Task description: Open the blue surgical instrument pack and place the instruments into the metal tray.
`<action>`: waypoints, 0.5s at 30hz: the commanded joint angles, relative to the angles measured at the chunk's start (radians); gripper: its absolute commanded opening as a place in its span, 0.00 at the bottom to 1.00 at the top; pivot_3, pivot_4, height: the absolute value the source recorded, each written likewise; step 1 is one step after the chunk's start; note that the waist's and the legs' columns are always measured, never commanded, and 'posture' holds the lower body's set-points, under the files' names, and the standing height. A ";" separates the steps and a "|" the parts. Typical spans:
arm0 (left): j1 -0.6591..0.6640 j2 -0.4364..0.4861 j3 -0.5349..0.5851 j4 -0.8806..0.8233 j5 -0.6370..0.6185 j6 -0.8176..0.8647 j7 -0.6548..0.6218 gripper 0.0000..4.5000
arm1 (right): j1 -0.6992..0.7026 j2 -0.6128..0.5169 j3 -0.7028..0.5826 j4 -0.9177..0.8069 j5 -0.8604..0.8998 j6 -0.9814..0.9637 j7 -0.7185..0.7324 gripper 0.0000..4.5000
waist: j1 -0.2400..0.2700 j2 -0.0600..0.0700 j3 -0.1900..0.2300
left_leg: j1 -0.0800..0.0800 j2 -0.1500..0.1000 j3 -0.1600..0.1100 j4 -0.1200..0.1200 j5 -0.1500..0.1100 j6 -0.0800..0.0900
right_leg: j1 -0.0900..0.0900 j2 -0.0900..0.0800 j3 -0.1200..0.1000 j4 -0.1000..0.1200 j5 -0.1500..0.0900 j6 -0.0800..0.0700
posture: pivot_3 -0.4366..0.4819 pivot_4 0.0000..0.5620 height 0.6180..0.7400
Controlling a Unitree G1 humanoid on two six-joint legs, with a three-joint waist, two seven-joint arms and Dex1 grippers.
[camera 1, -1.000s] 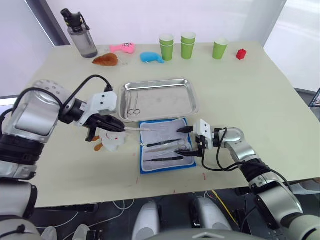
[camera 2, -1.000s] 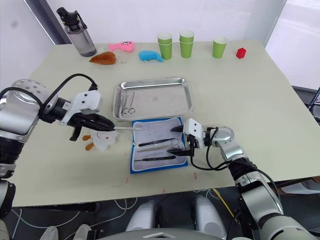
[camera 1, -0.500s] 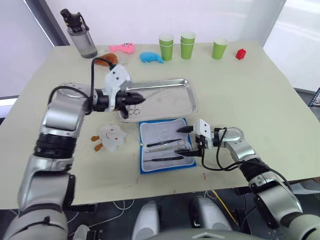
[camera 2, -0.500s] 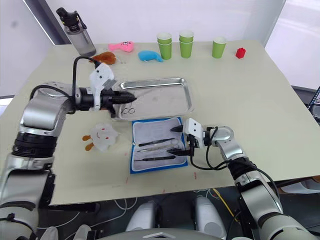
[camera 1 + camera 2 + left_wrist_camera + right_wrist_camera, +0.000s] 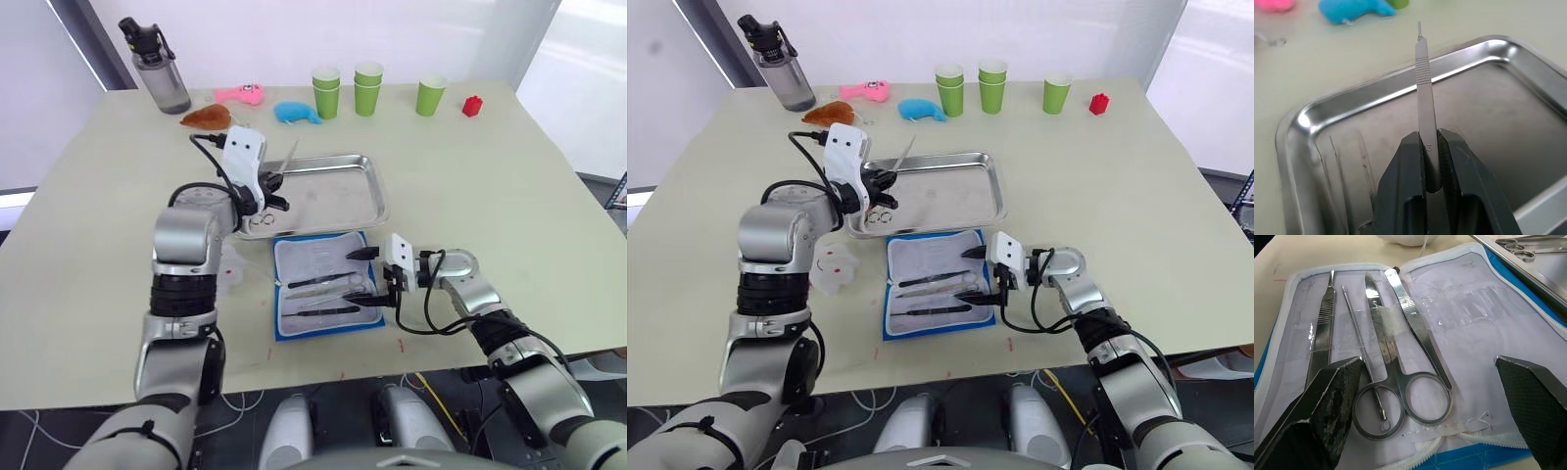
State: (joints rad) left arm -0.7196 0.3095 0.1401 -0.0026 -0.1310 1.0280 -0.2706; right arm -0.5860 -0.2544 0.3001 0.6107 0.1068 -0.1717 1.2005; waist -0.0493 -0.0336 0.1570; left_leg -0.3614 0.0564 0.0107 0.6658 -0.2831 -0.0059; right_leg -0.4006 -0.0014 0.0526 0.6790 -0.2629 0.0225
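Two grippers are at work over the pale table. The left gripper hangs above the left end of the metal tray, its fingers clamped on a slim silver scalpel handle that points up and away over the tray's rim. One pair of ring-handled scissors lies in the tray near that gripper. The blue pack lies folded open just in front of the tray, with scissors, a flat handle and a thin probe tucked in its lining. The right gripper sits at the pack's right edge, its jaws spread wide and holding nothing.
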 commanded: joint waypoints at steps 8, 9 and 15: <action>0.002 -0.118 0.030 0.041 0.045 -0.046 0.226 0.01 | 0.046 0.002 0.057 0.089 -0.078 0.030 -0.013 1.00 | -0.002 0.000 0.000 | 0.000 0.000 -0.002 0.000 0.000 0.000 | 0.000 0.000 0.000 0.000 0.001 0.000 | 0.48 0.27 0.95; 0.000 -0.122 0.031 0.050 0.044 -0.049 0.236 0.01 | 0.044 0.001 0.056 0.090 -0.077 0.030 -0.013 1.00 | -0.002 0.000 0.000 | 0.000 0.000 -0.002 0.000 0.000 0.000 | 0.000 0.000 0.000 0.000 0.001 0.000 | 0.48 0.27 0.95; -0.014 -0.161 0.055 0.102 0.027 -0.073 0.283 0.01 | 0.040 -0.002 0.053 0.090 -0.076 0.029 -0.013 1.00 | -0.002 0.000 0.000 | 0.000 -0.001 -0.002 0.000 0.000 0.000 | 0.000 0.000 -0.001 0.000 0.001 0.000 | 0.48 0.27 0.95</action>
State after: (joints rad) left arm -0.7046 0.1547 0.1870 0.1050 -0.1015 0.9833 -0.0045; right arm -0.5933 -0.2507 0.3003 0.6173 0.1065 -0.1729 1.1987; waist -0.0516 -0.0337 0.1570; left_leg -0.3614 0.0558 0.0082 0.6657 -0.2831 -0.0064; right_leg -0.4004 -0.0011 0.0517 0.6789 -0.2621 0.0224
